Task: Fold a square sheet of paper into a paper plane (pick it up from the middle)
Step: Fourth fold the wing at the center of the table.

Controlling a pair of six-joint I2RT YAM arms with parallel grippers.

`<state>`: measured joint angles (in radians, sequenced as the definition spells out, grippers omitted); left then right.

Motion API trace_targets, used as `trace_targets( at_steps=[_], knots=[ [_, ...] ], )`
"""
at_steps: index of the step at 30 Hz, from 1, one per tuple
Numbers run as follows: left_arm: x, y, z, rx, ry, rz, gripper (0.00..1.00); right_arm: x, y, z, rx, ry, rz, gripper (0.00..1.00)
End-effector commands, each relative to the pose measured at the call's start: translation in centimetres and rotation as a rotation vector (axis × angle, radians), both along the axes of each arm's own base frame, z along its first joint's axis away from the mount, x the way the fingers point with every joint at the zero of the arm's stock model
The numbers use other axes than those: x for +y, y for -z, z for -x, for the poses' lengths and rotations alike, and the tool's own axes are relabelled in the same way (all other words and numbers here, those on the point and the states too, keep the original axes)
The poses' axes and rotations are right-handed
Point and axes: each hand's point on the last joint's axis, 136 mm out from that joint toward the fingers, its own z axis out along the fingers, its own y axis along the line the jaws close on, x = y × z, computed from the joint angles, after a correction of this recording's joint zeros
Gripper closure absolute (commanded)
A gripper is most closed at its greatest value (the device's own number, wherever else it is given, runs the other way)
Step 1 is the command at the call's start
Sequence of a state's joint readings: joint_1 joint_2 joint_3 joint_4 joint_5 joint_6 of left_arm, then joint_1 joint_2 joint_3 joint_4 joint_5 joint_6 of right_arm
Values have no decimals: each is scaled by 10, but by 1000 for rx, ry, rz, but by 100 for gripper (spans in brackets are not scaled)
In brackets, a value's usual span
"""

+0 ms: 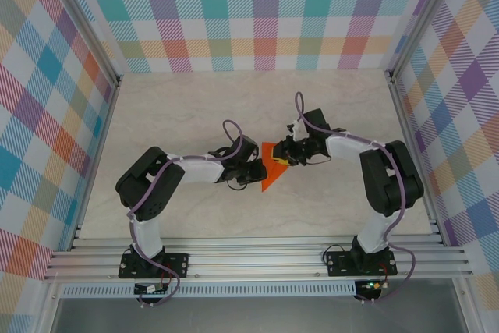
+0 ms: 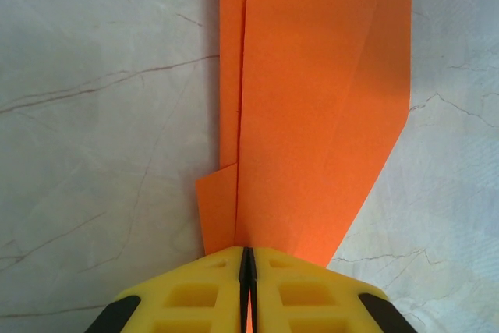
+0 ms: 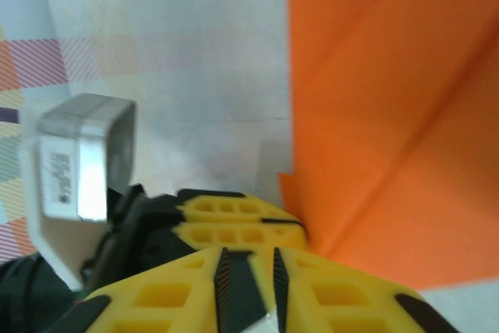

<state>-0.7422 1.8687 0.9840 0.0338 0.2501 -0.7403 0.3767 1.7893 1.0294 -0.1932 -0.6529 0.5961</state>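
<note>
The orange paper (image 1: pixel 272 169) is folded into a long pointed shape with layered flaps and lies on the table between both arms. In the left wrist view the paper (image 2: pixel 320 107) runs upward from my left gripper (image 2: pixel 248 253), whose yellow jaws are shut on its lower edge. In the top view the left gripper (image 1: pixel 258 171) holds the paper from the left. My right gripper (image 1: pixel 289 154) sits at the paper's upper right. Seen from the right wrist, the right gripper (image 3: pixel 249 259) has a small gap with nothing in it, and the paper (image 3: pixel 390 115) lies just right of it.
The light marbled table (image 1: pixel 195 107) lies under both arms. Checked walls (image 1: pixel 265 13) close it in at the back and sides. An aluminium rail (image 1: pixel 257 259) runs along the near edge. The left arm's wrist camera block (image 3: pixel 82 157) shows close to my right gripper.
</note>
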Motion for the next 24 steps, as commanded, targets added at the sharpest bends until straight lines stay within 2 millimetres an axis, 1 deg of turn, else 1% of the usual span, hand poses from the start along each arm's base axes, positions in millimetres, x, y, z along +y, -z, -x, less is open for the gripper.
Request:
trace_targets(
  at_steps=[1,6,10,14,16,20,22,24],
  knots=[
    [12,18,22,67,11,-75,88,10,10,-11,17,-3,-19,80],
    [12,16,21,60,18,-78,89,16,23,-21,39,-19,-15,82],
    [9,11,20,47,26,-63,88,10,45,-22,66,-17,62,83],
    [4,-6,18,19,46,-27,86,-3,71,-21,97,2,163,84],
    [2,-17,18,2,52,-9,84,-4,78,-18,112,-2,173,85],
    [-5,-44,18,-35,78,48,80,-8,85,-14,125,3,194,85],
    [-10,-54,19,-46,97,83,80,-8,85,-14,126,4,195,85],
    [-18,-58,21,-42,123,124,80,-8,85,-14,126,3,193,85]
  ],
)
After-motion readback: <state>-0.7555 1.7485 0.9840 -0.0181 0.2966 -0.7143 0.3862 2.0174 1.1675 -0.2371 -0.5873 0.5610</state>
